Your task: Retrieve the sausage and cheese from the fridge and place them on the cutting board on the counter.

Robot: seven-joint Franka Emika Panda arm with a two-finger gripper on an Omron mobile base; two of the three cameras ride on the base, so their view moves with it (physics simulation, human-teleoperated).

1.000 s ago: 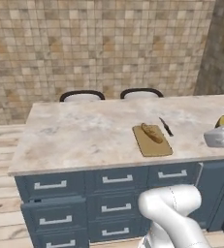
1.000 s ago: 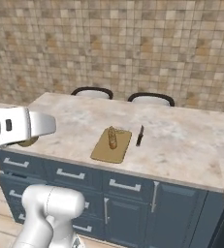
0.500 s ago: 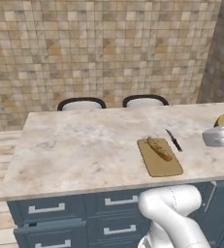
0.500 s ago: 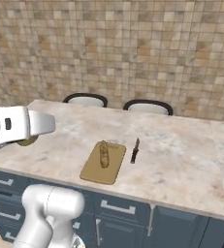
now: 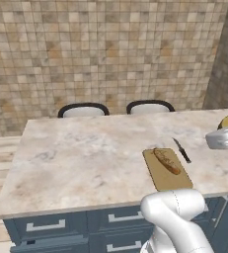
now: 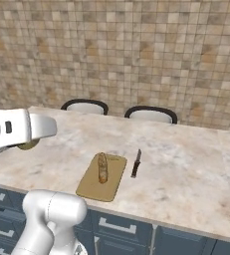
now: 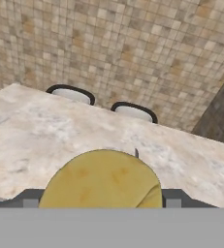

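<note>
Pale yellow rounded cheese [image 7: 101, 179] clamped between the wide-set jaws of the gripper [image 7: 101, 201], above the counter [image 5: 86, 158], glossy brown sausage [image 5: 167, 161] lying lengthwise on the board [image 5: 167, 170], knife [image 5: 181, 149] just beside.

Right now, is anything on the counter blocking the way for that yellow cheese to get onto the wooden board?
Nothing visible does. The cheese sits in the gripper, the sausage fills only part of the cutting board, and the knife lies beside it on the counter.
</note>
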